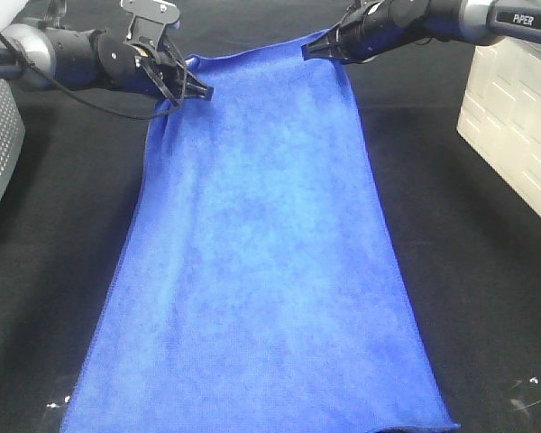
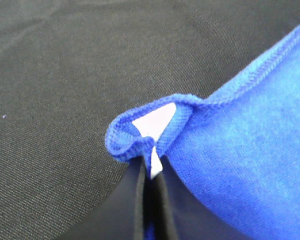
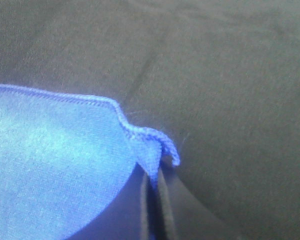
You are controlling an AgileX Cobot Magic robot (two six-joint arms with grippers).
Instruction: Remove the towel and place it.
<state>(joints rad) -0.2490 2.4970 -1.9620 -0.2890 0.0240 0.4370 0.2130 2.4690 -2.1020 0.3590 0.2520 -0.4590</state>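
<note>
The towel (image 1: 252,271) hangs stretched between the two grippers, each of which pinches one of its far corners. The left gripper (image 1: 198,90) is clamped on the far-left corner; in the left wrist view (image 2: 152,170) that corner bunches into a curled loop at the fingertips, with the small white tag (image 2: 152,120) folded inside it. The right gripper (image 1: 311,51) is clamped on the far-right corner, and the right wrist view (image 3: 154,175) shows a small flap of the stitched hem poking out from between its closed fingers. From those two held corners the cloth runs toward the camera over the black table covering (image 1: 487,271), widening as it comes; its near edge reaches the bottom of the high view. The towel is bright royal blue, a fuzzy microfibre with faint mottling, a stitched border, and soft lengthwise folds near the left corner.
</note>
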